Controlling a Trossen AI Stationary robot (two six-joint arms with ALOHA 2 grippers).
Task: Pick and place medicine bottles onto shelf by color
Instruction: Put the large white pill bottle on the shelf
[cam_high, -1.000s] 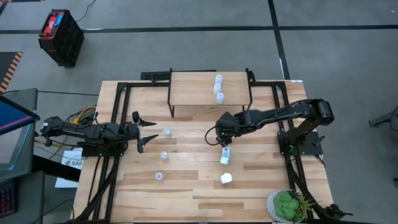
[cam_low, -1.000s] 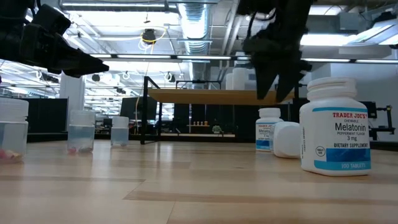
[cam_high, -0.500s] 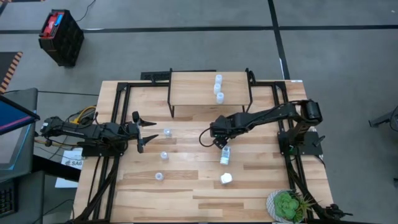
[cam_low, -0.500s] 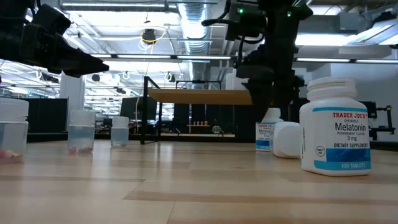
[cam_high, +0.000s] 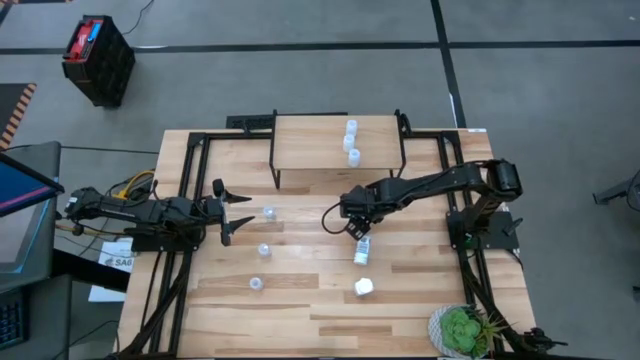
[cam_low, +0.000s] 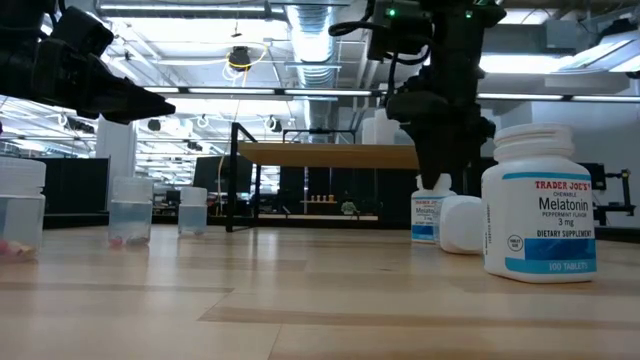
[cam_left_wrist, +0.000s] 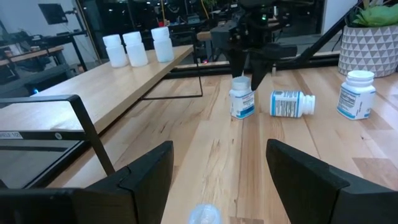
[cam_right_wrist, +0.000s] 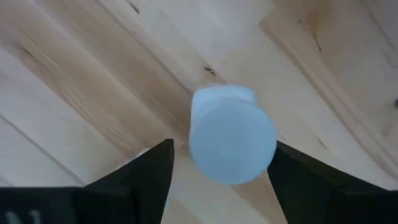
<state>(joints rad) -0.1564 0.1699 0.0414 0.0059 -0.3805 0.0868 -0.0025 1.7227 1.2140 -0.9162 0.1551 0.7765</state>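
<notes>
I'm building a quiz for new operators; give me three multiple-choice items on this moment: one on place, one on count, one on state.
1. Where is the right gripper?
A. Over the shelf
B. Above an upright white bottle
C. By the plant

2. How many bottles stand on the shelf?
A. Three
B. One
C. Six

3. How does the bottle beside that upright one sit?
A. Upright
B. On its side
C. Stacked

Key: 1 B, the right gripper hangs open over the white bottle. 2 A, three bottles stand in a row on the shelf. 3 B, the left wrist view shows the neighbouring bottle on its side. The left gripper waits at the table's left.
</notes>
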